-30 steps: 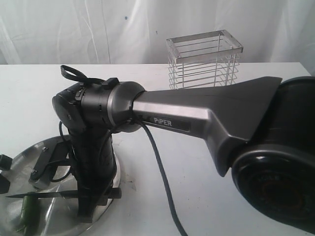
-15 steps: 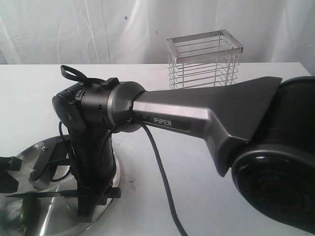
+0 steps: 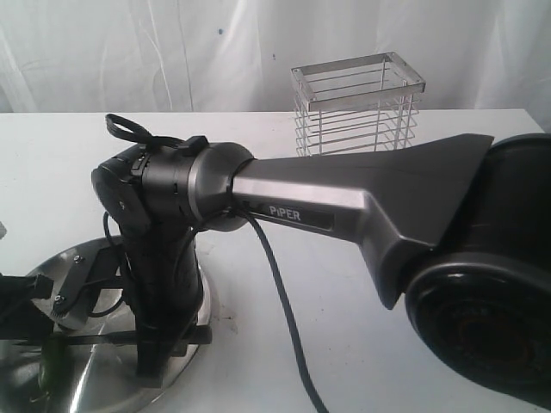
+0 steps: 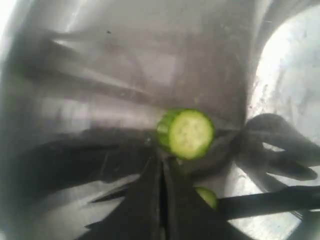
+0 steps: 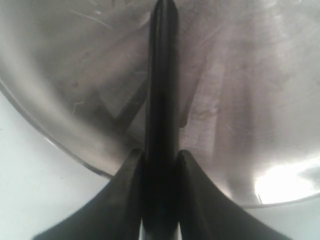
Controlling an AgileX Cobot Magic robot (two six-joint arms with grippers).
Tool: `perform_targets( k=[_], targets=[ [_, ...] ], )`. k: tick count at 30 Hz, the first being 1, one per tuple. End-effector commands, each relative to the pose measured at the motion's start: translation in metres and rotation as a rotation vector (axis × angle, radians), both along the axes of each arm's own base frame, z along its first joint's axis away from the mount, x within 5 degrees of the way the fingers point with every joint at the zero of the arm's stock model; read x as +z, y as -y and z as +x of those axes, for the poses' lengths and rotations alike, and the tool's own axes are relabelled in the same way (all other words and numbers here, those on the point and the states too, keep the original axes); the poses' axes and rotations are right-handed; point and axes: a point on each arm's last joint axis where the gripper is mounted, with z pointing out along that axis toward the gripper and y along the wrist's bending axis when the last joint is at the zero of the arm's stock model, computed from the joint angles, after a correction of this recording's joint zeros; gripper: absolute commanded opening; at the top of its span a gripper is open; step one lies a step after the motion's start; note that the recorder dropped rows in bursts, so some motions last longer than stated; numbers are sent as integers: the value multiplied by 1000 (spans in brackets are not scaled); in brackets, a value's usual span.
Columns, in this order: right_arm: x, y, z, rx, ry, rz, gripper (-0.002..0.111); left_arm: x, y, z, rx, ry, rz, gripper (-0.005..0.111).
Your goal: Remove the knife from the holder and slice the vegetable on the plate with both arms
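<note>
The right gripper (image 5: 160, 161) is clamping the black handle of the knife (image 5: 162, 75) between its two fingers and is holding the blade about level, low over the plate (image 3: 95, 391). In the exterior view the knife is lying from right to left, with its point going toward the side where the left gripper (image 4: 161, 165) is working. The fingers of the left gripper are pressed together with nothing between them. Their tips are sitting just beside the vegetable (image 4: 187, 134), which is resting on the plate and showing its pale cut face to the left wrist camera; I cannot tell if they are really touching it. A small green piece (image 4: 206, 196), probably a slice, is lying close to these fingers. The vegetable seems to be lying under the front part of the blade, with its long axis crossing the blade, so I think the coming cut is asking only for a straight descent of the right arm while the left one is steadying. The holder (image 3: 357, 103) is standing well apart, at the back of the table.
</note>
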Motion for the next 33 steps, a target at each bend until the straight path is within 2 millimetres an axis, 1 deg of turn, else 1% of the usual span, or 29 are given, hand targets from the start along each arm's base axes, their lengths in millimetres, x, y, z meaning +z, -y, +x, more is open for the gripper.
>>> perform_targets(
  k=[1,6,10,13,18,22,26,30,32,33],
  targets=[
    [7,1,-1,7,6,12,0,25,4,4,-31,80,-19,0],
    [7,3,-2,7,-9,-16,0,54,6,0,-35,183,2,0],
    [7,7,-3,12,-19,-53,0,62,10,-5,-59,189,-22,0],
    [7,7,-2,15,-13,-57,0,60,10,-8,-45,172,-24,0],
    [7,7,-2,13,-13,-57,0,47,13,-18,-39,121,-35,0],
    [7,7,-2,13,-13,-57,0,42,17,-25,-46,90,-76,0],
    [7,7,-2,13,-13,-57,0,43,19,-25,-65,105,-100,0],
    [7,7,-2,13,-13,-57,0,34,21,-24,-51,105,-109,0],
    [7,7,-2,13,-11,-54,0,30,25,-23,-73,111,-105,0],
    [7,7,-2,13,-11,-54,0,28,32,-22,-103,114,-86,0]
  ],
)
